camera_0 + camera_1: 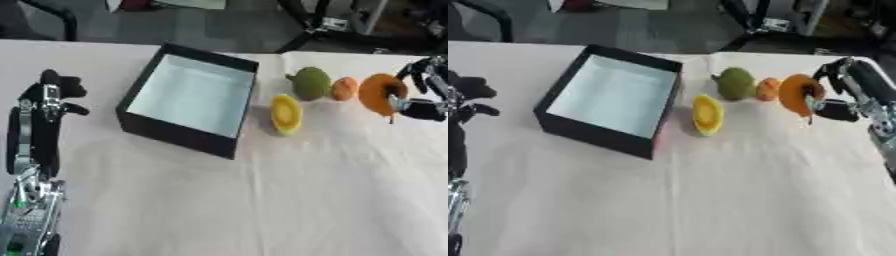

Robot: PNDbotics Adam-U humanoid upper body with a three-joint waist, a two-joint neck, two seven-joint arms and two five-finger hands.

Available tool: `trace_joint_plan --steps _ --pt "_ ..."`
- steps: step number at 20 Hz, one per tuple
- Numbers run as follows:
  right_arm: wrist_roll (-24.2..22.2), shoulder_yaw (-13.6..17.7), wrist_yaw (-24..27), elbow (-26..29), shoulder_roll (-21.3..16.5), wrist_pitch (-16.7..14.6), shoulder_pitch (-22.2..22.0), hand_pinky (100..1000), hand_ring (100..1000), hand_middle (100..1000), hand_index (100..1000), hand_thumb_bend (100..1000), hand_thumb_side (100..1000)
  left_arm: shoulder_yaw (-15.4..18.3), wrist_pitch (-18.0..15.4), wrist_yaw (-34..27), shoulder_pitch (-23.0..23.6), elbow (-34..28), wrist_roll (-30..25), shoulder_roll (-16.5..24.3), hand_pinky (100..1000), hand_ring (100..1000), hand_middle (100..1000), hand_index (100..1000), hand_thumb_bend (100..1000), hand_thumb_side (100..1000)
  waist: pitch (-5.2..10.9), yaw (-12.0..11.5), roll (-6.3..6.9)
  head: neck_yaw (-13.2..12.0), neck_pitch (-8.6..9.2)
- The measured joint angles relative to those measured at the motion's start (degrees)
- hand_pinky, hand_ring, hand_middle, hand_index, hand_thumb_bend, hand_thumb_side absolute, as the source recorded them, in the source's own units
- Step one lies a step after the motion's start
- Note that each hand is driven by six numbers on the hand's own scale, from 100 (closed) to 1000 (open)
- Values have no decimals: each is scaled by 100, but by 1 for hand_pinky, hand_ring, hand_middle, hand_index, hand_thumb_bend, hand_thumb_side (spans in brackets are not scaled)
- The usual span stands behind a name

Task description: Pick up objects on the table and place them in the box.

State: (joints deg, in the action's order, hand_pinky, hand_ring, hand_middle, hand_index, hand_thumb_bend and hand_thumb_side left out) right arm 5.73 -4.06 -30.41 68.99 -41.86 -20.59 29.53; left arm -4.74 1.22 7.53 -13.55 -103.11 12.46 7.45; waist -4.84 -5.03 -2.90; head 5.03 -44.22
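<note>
Four fruit-like items sit right of the box (131, 107) on the white table (289, 200): a yellow one (286, 114) nearest the box, a green one (311, 83) behind it, a small orange one (345, 88) just beside the green, and a larger orange one (798, 93) furthest right. The box is black outside, pale inside, open-topped, nothing in it, set askew on the cloth. Right hand (833, 107) comes in from the right edge — fingers and thumb curled round the larger orange item, one dark fingertip over its top edge and another at its lower side. That item looks tilted up on edge in the grip; cannot tell whether it touches the table. The other three are apart from the hand, though the small orange one sits close to the held one. Yellow item lies alone on the cloth, just beside the box's right wall, not touching it as far as I can see. Left hand (52, 97) is at the left edge, left of the box, fingers pointing right and relaxed, holding nothing — its arm runs down to the lower left corner. All four items are outside the box.
</note>
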Motion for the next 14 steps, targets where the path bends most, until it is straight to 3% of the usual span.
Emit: trace_joint_plan --steps 7,14 --pt "-364 -136 670 395 -120 27 922 718 683 153 277 100 156 -141 -27 -2 -169 -5 -127 -125 476 616 523 628 100 850 -82 -369 52 329 0" --pt "-986 -479 1170 399 68 -84 1641 723 693 163 288 100 218 -367 -83 -17 -507 -75 -370 -369 479 615 524 629 100 840 -245 -1069 52 1009 0"
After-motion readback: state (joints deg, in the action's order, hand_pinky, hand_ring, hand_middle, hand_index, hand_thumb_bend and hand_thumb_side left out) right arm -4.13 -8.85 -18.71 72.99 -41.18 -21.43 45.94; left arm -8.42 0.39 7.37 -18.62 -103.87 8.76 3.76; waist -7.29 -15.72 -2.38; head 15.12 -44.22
